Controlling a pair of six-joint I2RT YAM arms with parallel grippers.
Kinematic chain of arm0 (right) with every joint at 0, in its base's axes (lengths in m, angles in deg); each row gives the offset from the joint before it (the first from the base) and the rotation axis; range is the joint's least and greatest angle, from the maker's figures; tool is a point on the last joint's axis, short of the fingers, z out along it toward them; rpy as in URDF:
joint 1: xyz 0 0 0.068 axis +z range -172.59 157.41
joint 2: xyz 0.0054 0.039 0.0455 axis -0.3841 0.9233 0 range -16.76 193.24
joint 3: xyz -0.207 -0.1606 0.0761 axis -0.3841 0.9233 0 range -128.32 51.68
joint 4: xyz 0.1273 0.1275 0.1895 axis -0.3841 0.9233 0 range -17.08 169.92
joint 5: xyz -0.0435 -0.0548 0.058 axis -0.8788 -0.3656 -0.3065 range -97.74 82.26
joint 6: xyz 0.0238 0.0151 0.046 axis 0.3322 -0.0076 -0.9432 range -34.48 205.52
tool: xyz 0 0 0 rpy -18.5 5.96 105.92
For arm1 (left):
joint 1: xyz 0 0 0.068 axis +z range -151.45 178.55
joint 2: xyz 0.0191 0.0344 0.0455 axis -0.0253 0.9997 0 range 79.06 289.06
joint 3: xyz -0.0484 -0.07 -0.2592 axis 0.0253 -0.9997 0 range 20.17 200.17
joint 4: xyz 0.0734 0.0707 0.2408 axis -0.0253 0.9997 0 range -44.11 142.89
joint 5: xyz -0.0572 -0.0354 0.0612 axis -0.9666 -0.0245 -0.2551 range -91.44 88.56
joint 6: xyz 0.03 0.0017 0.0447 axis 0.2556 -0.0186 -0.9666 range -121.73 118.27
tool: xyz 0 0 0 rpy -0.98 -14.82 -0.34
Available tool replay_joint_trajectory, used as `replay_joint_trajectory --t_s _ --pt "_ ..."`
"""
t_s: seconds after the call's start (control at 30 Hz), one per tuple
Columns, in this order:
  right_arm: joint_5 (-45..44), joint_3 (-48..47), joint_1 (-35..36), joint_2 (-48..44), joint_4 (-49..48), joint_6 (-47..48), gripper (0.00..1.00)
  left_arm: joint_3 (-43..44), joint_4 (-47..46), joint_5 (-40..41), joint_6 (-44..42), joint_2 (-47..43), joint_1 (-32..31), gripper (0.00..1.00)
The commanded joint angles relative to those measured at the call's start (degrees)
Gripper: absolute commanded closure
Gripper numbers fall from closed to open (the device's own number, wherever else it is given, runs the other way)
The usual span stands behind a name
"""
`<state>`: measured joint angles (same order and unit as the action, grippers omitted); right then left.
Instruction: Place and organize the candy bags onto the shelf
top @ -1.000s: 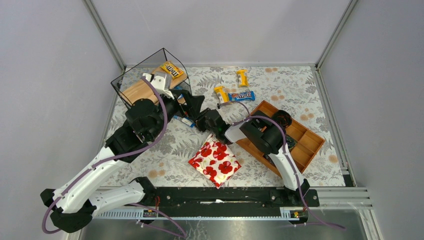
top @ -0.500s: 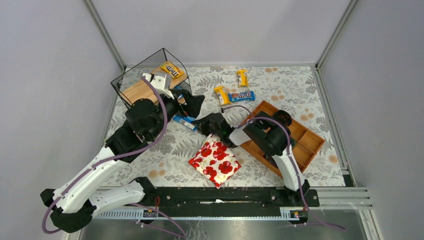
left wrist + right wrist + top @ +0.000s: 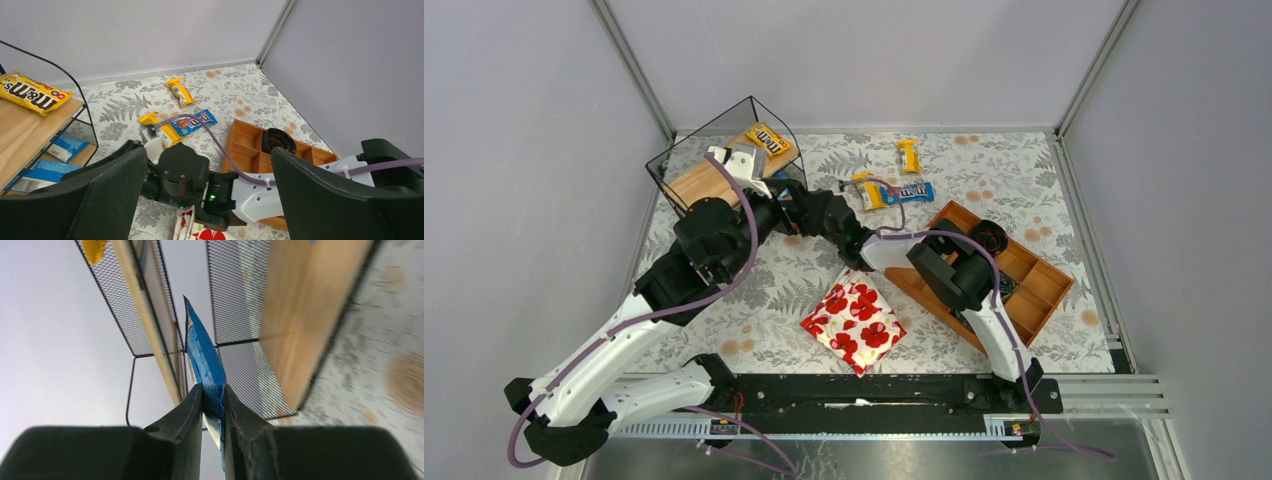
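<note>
- The right claw [image 3: 212, 390] is pinched nearly shut on the near end of a blue candy bag [image 3: 202, 352]. The bag stands on edge between its fingers.
- A second ago this claw sat near the middle of the surface [image 3: 764, 295], its fingers wider, beside a blue bag lying flat. Since then it has closed and swung toward 10 o'clock, and no bag shows at that spot now.
- That points to a finished pick, so the step in hand is the carry-in and release.
- The shelf [image 3: 696, 182] fills the 10 o'clock corner. In the right wrist view its mesh and wooden boards [image 3: 295, 305] rise directly ahead of the bag, but I cannot tell whether the bag touches them.
- The left claw [image 3: 207, 151] is spread as wide as it goes and holds nothing. It has not shifted over the last second, and it hangs just beside the shelf, looking over the right arm.
- One yellow bag [image 3: 769, 138] already lies on the upper board, and blue packets [image 3: 65, 146] show on the lower tier.
- Three bags wait loose near 12 o'clock: a yellow one [image 3: 909, 155], another yellow [image 3: 867, 190] and a blue [image 3: 907, 191] just beside it.
- The poppy pouch [image 3: 854, 325] at 6 o'clock is no part of the job.
</note>
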<state>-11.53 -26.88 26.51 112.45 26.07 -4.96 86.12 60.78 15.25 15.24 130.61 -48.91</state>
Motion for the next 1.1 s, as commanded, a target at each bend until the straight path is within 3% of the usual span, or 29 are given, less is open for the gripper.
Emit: replay_joint_trajectory --t_s 0.0,0.6,1.07 --pt "-3.5 -9.6 1.3 5.3 4.3 0.6 0.88 0.1 -3.0 0.2 0.3 -1.4 -0.3 0.01" --pt "-15.6 -33.5 2.7 20.1 21.1 1.9 0.88 0.1 -2.9 1.1 -0.2 -2.3 -1.6 0.01" --pt "-22.0 -45.4 3.3 26.4 29.6 0.8 0.86 0.1 -2.9 1.4 -0.3 -2.7 -2.2 0.01"
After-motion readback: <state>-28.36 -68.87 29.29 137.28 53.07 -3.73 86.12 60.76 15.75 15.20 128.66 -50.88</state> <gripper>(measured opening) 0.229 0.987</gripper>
